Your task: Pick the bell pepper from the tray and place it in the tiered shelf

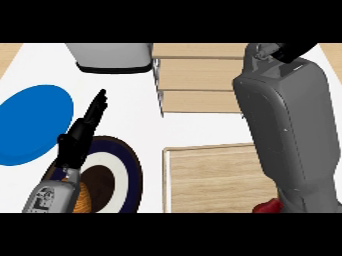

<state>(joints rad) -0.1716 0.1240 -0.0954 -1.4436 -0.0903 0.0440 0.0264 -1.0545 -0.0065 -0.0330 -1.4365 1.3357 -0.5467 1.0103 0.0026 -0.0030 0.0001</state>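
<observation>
Item 1, far left: a blue plate [28, 125] lying flat on the white tabletop [196, 127], clear of everything else.

Item 2, left of centre: your left hand [85, 127], fingers straight and together, pointing to the far side, holding nothing. Its grey forearm comes in from the near edge and covers part of item 3.

Item 3, near left: a round plate [126, 170] with a dark blue rim, a white ring and a brown centre. You see only its right part; the near edge of the view cuts it off.

Item 4, far centre: a grey container with a dark base [111, 57], cut off at the top, standing just left of the shelf.

Item 5, far centre to right: the tiered shelf [200, 80], wooden steps with dark uprights. Your right forearm crosses in front of its right part.

Item 6, near centre: the wooden tray [211, 180], pale-rimmed, its right part hidden by the forearm.

Item 7, right: your right forearm [288, 130], a large grey mass running from near to far. The right hand [281, 50] shows only as dark pieces at the far end, over the shelf's right side; you cannot tell whether it is open or closed.

Item 8, near right: the bell pepper [268, 206], a small red patch on the tray at the near edge, beside the forearm. Mostly hidden and cut off; its long axis and heading cannot be made out.
</observation>
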